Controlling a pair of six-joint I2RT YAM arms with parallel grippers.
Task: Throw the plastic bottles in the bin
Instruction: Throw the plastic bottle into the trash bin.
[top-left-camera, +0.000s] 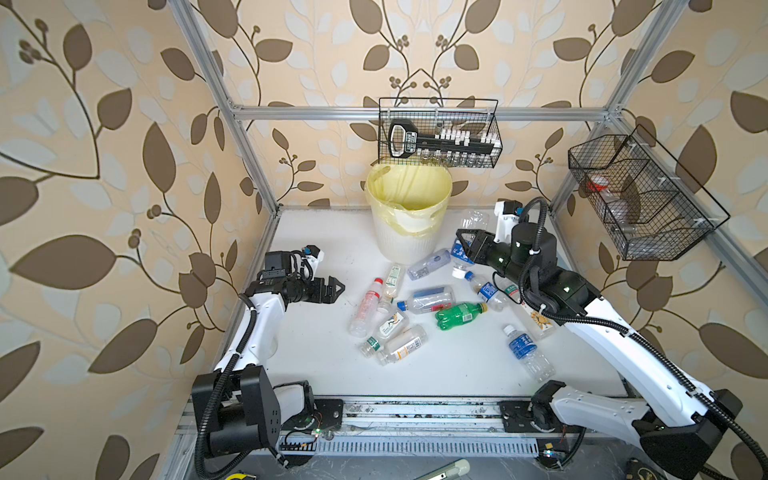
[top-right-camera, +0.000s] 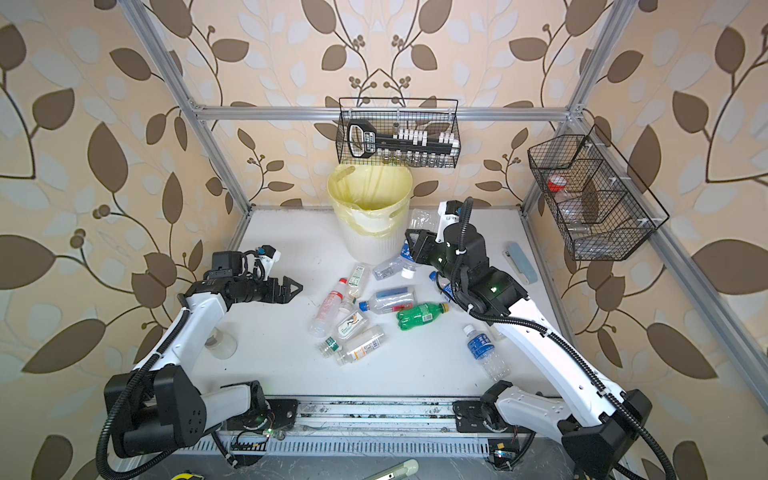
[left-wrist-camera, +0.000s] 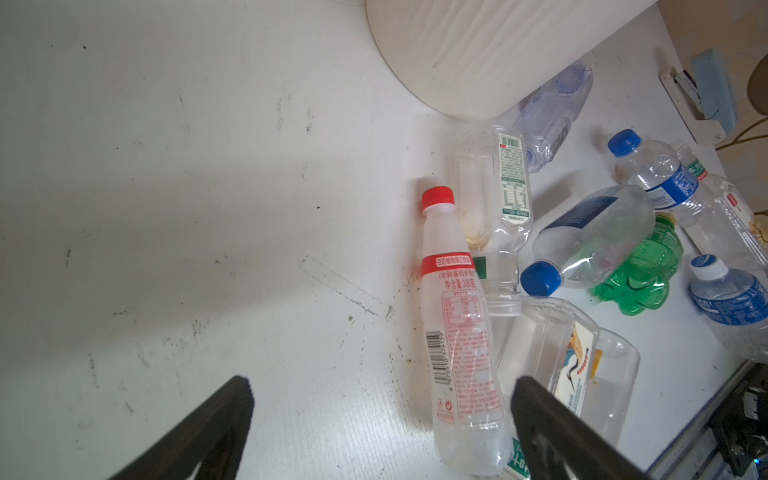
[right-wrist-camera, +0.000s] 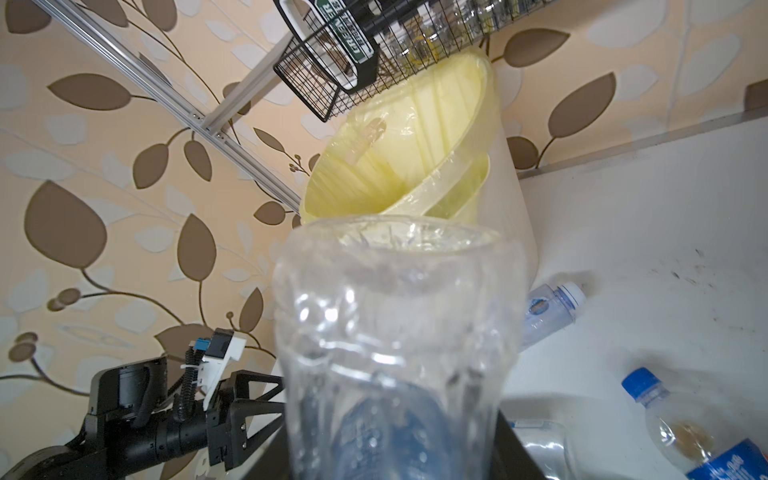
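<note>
Gripping clear bottle (top-left-camera: 473, 219) in right jaws, just beside bin (top-left-camera: 395, 245); left jaws apart, empty. Risk: clipping rim or overhanging wire basket (top-left-camera: 440, 133), bouncing onto desk (top-left-camera: 316, 345).

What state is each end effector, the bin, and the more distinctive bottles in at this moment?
Left end effector: open, empty.
Right end effector: shut on the held bottle.
Held bottle: capped, cap end down.
Bin: upright, bag-lined.
Green bottle: lying down, capped.
Red-capped bottle: lying down, capped.
Green-label clear bottle: lying down, uncapped.
</note>
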